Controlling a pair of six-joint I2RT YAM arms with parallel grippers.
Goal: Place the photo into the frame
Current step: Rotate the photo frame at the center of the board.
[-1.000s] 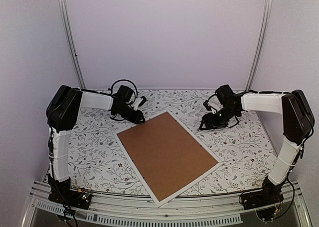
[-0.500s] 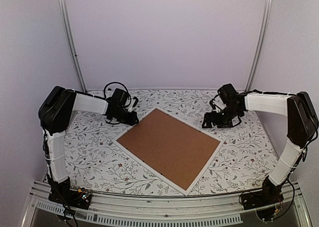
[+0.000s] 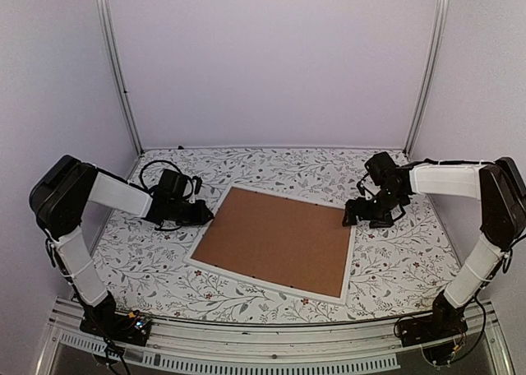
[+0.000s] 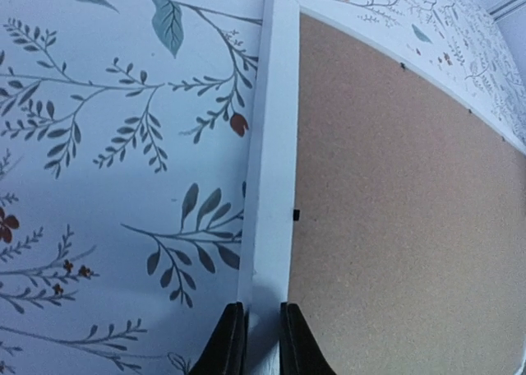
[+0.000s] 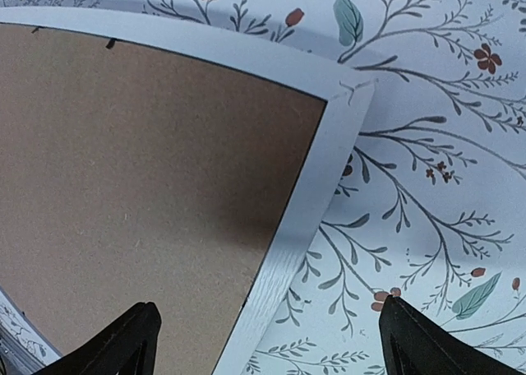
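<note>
Two arms reach inward in the top view. Between them, at the middle of the floral-patterned tablecloth (image 3: 394, 260), the thin white rectangular picture frame (image 3: 263, 280) lies flat and face down, its plain brown backing board (image 3: 275, 239) turned up. From above I see the left gripper (image 3: 201, 215) at the frame's left edge and the right gripper (image 3: 355, 219) at its upper right corner, but that view is too coarse to show me how either pair of jaws stands. The left wrist view settles one. At its bottom edge the left gripper (image 4: 261, 342) has its two dark fingertips (image 4: 230, 342) drawn close, clenched on the frame's white rail (image 4: 267, 186). The rail runs up the middle of the picture with cloth (image 4: 107, 145) to its left and board (image 4: 394, 210) to its right. A small black tab (image 4: 296, 216) sits where board meets rail, a detail I cannot make out from above. The right wrist view settles the other. The right gripper (image 5: 271, 342) is spread wide and grasps nothing, with one fingertip (image 5: 131, 342) at the lower left over the board (image 5: 148, 161) and the other at the lower right over the cloth (image 5: 427, 186). The frame's corner (image 5: 304, 219) lies between and ahead of them. None of my views shows what lies under the board.
</note>
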